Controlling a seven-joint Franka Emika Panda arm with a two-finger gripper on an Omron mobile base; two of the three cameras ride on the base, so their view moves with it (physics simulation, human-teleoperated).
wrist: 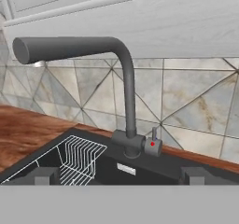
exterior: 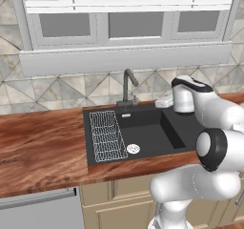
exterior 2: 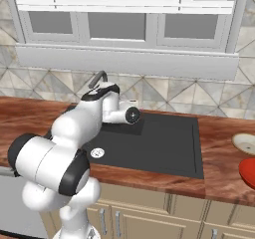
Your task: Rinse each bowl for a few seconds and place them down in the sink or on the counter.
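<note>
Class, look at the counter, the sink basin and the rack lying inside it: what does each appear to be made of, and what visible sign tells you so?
Counter: polished wood, by its reddish-brown grain and sheen. Sink: matte black, perhaps stone composite or coated metal; no reflections, so it stays open. Rack: thin white wire, likely coated metal, by its open grid of rods.

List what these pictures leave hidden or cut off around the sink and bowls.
- Red bowl: right base view, cut by the right edge.
- Cream bowl: same view, partly cut by that edge.
- Sink: left base view, its right end hidden behind the arm.
- Faucet: right base view, base hidden by the arm.
</note>
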